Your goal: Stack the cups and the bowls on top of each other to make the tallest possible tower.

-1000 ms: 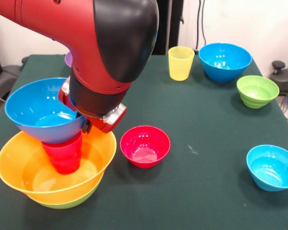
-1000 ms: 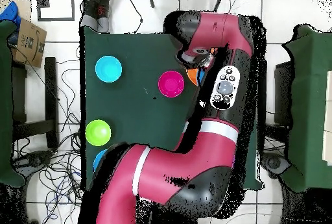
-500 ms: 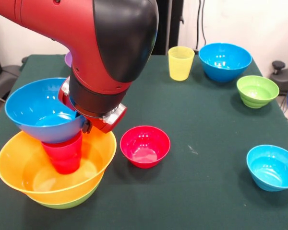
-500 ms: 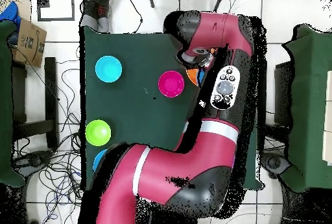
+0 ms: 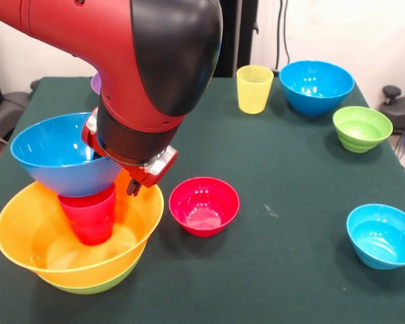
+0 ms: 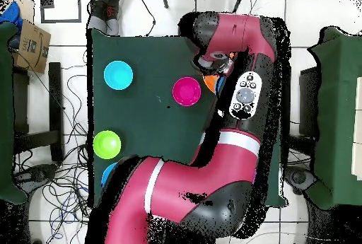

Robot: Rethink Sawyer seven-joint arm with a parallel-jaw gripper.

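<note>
Sitting on the red cup (image 5: 89,216), the blue bowl (image 5: 64,156) touches the jaws.

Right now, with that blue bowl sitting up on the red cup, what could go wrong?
1. The blue bowl is much wider than the red cup under it, so it may tip or slide off.
2. The gripper hangs right beside that bowl; it has let go, but pulling away could drag or knock the bowl.
3. A falling bowl could hit the small red bowl nearby.
</note>
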